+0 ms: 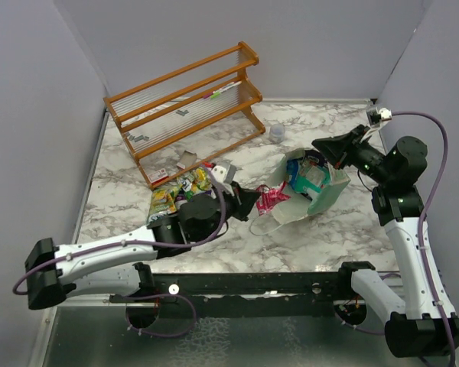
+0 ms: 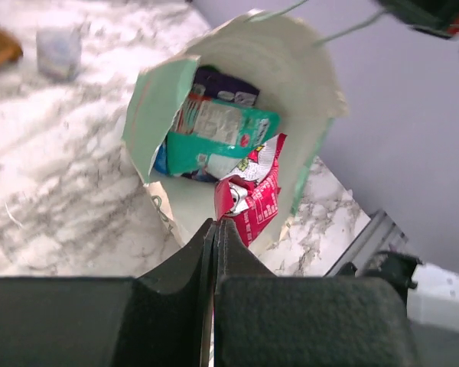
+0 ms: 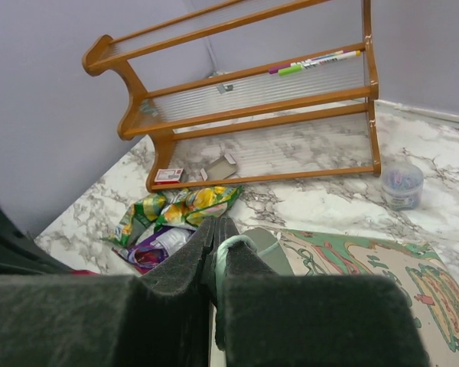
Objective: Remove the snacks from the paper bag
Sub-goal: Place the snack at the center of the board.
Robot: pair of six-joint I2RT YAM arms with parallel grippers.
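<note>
Marble table (image 1: pixel 329 229), grey walls (image 1: pixel 329 46). Left gripper (image 2: pixel 216 225) pinches pink-red packet (image 2: pixel 256 199) at paper bag (image 2: pixel 291 76) mouth; right gripper (image 3: pixel 216 227) clamps its string handle. Right wrist and top views show markers (image 3: pixel 314 61) on rack (image 3: pixel 252 112).

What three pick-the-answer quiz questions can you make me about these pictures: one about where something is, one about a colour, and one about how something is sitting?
1. Where are the green-yellow packets?
A. on the table beside the wooden rack
B. inside the paper bag
C. on the rack's top shelf

2. What colour is the packet at the tips of the left claw?
A. orange
B. pink-red
C. black

3. How is the paper bag sitting?
A. standing up, closed
B. folded flat
C. hanging tilted by its handle, mouth open

Answers:
1 A: they lie on the marble by the rack's foot.
2 B: the pink-red packet pokes out of the bag's mouth, its corner in the shut claw.
3 C: the left wrist view looks straight into its open mouth at the packets inside.
</note>
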